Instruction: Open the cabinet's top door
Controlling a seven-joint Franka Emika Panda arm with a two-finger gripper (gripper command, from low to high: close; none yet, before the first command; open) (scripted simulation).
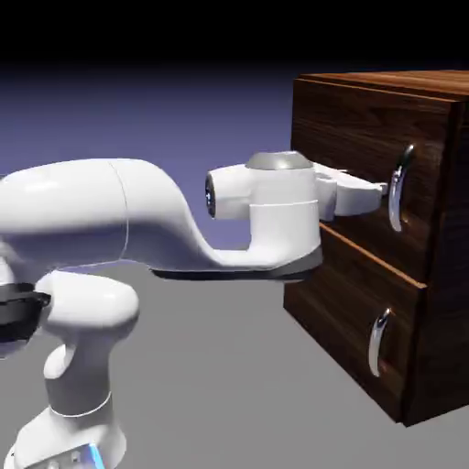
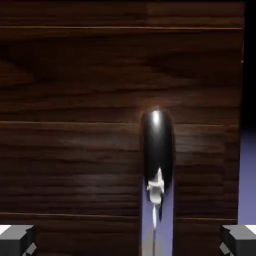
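Note:
The dark walnut cabinet [image 1: 441, 238] stands at the exterior view's right. Its top door [image 1: 353, 147] lies flush with the front and carries a curved chrome handle [image 1: 398, 188]. My gripper [image 1: 379, 193] is level with that handle, its tips just short of it, not touching. In the hand view the handle [image 2: 158, 150] rises as a glossy bar a little right of the middle against the door's wood [image 2: 75, 100]. My gripper [image 2: 128, 241] is open wide, with one grey fingertip [image 2: 17, 239] in each bottom corner and nothing held.
Below the top door sits the lower panel [image 1: 343, 307] with its own chrome handle [image 1: 379, 341]. The white arm [image 1: 137, 220] stretches in from the lower left. The grey table [image 1: 229, 385] runs under the arm up to the cabinet.

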